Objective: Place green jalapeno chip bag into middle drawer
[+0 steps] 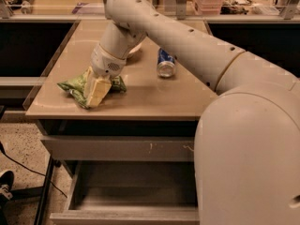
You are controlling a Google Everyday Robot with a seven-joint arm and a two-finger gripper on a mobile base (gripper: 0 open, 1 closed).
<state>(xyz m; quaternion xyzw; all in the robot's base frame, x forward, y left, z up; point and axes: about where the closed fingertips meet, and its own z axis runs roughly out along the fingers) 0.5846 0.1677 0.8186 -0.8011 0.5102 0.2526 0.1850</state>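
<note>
You see the gripper (96, 95) on the chip bag (70, 84), front left of the table (154, 102); the can (165, 63) behind to its right, the drawer (136, 193) below.

Tan table (154, 97) over speckled floor (21, 137); black cable (28, 170) at left.

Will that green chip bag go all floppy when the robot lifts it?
Probably floppy: the green jalapeno chip bag looks crumpled and lies slumped on the table, with the gripper down on its middle. It is likely light too, since it looks thin and flat.
</note>
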